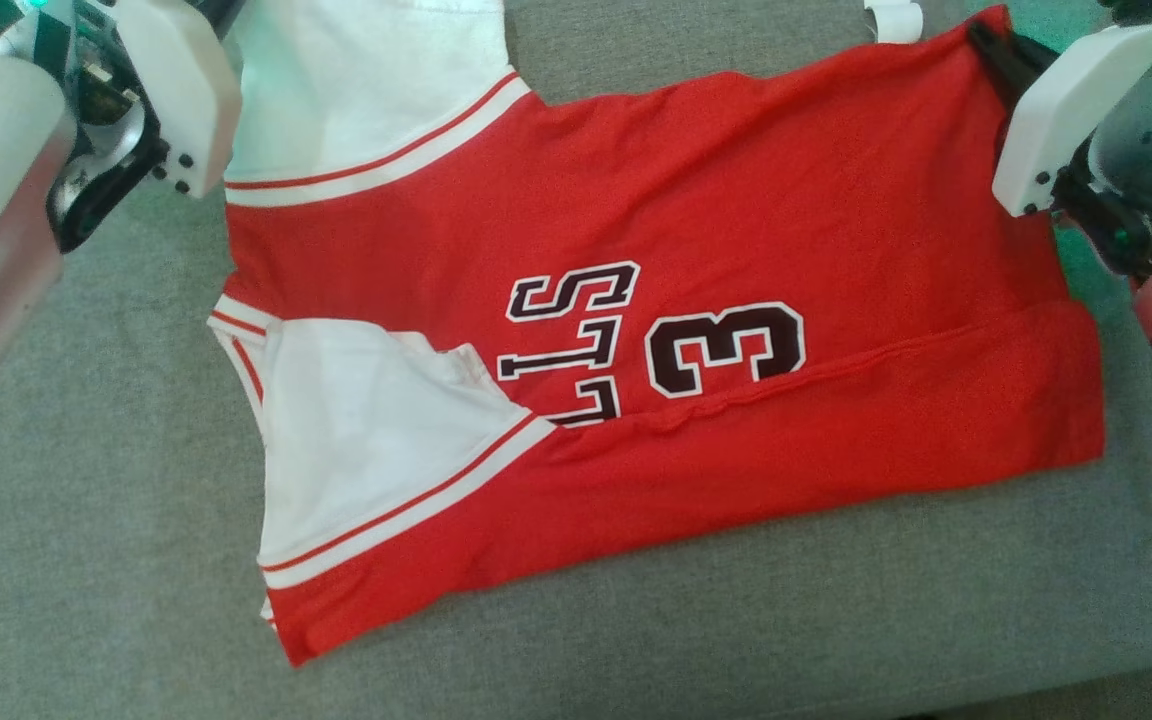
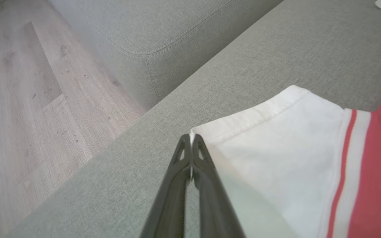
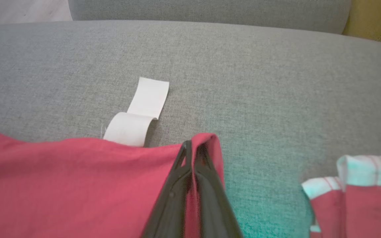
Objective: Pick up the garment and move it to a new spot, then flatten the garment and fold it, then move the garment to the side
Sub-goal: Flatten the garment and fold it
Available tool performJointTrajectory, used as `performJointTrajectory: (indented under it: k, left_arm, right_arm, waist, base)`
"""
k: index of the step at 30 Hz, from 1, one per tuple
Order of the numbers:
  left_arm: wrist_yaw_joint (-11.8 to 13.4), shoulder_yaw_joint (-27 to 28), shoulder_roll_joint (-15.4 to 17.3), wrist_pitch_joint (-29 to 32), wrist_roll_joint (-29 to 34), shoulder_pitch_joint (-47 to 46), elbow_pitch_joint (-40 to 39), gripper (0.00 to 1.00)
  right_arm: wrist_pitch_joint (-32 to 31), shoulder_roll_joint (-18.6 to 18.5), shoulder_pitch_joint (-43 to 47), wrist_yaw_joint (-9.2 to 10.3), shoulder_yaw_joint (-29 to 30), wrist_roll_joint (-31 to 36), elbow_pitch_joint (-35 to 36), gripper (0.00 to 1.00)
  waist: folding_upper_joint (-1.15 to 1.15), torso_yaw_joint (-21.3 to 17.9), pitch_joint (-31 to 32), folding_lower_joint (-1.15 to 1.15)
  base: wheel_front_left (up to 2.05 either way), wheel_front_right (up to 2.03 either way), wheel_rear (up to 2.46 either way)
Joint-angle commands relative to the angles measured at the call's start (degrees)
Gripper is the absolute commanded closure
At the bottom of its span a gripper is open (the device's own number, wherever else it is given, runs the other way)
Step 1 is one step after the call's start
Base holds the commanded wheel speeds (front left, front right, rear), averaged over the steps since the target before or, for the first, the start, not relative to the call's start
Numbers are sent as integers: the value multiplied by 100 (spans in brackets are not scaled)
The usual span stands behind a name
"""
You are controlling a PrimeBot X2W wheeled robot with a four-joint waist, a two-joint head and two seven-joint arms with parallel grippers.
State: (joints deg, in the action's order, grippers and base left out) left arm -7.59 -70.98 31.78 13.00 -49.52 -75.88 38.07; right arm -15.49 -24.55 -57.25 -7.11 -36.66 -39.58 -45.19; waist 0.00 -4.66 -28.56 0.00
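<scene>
The garment is a red jersey with white sleeves and dark lettering, lying spread on a grey sofa cushion, its near edge folded up over the number. My left gripper is shut on the corner of the white sleeve near the cushion's edge. My right gripper is shut on a corner of the red hem, which wraps over its tips. In the head view the right gripper pinches the jersey's far right corner, and the left arm's white housing sits at the far left sleeve.
A white label strip curls out from under the hem onto the cushion. Another red and white cloth lies to the right. Wooden floor and a second grey cushion lie beyond the left edge.
</scene>
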Motion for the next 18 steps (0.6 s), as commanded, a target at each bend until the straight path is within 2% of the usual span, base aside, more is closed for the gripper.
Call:
performJointTrajectory:
  k: [1, 5, 12, 18]
  left_arm:
    - [10, 154, 156, -123, -29, -396, -36, 100]
    - [21, 116, 199, -596, 202, -571, 108, 100]
    - [316, 345, 18, -1859, 504, -819, 465, 100]
    - [196, 385, -86, -2163, 271, -514, 458, 100]
  right_arm:
    - [122, -109, -124, -37, -53, -42, 59, 100]
    - [419, -128, -265, -37, -21, -132, -42, 100]
    - [873, -298, -277, -37, 183, -632, -78, 100]
    - [1063, -610, 192, -37, 264, -1233, 162, 100]
  waist:
    - [0, 14, -5, 0]
    - [0, 32, -1, 0]
    - [0, 192, 167, 0]
    - [0, 441, 463, 0]
  base:
    - [0, 0, 0]
    - [0, 0, 0]
    - [0, 0, 0]
    - [0, 0, 0]
